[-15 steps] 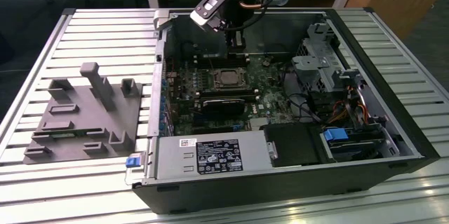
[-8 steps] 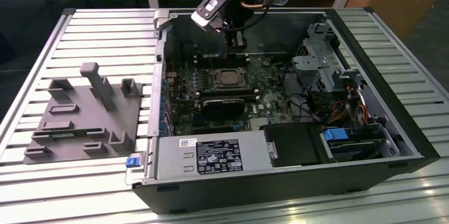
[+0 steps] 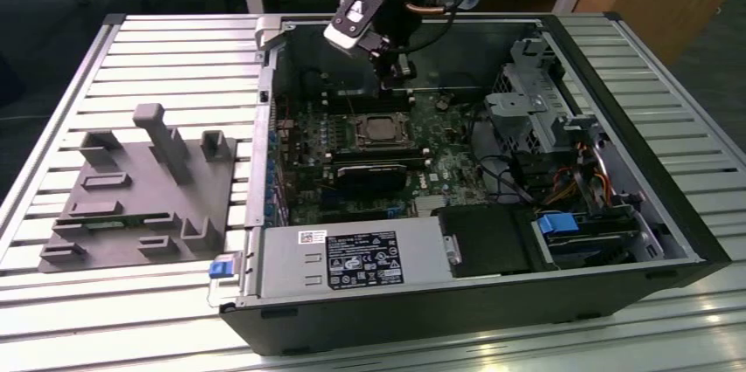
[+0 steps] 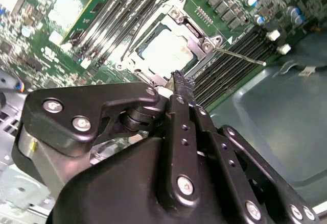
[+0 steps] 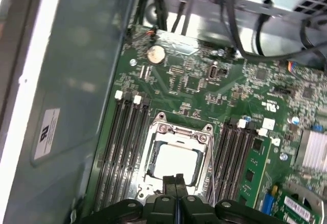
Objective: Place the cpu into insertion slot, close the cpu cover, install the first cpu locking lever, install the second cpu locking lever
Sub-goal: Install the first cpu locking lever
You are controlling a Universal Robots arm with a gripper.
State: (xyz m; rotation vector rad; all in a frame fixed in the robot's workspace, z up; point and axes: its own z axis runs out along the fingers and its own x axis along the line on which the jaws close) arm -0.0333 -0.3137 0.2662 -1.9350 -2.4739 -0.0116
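Jaws pressed together, tips meeting, nothing held; they hang inside the open computer case [image 3: 687, 241], above the motherboard [image 5: 199, 81]. The cpu [image 5: 176, 163] sits seated in its socket directly under the jaw tips, silvery top showing. The cpu cover [image 5: 153, 147] lies flat around the chip, its frame bordering the cut-out on all visible sides. In the second wrist view, one thin locking lever [image 4: 240, 55] juts out from the socket corner just beyond the jaw tips, over the memory slots [image 4: 230, 76]. A grey fixture block [image 3: 140, 189] rests on the slatted worktop [image 3: 175, 49], well apart from the jaws.
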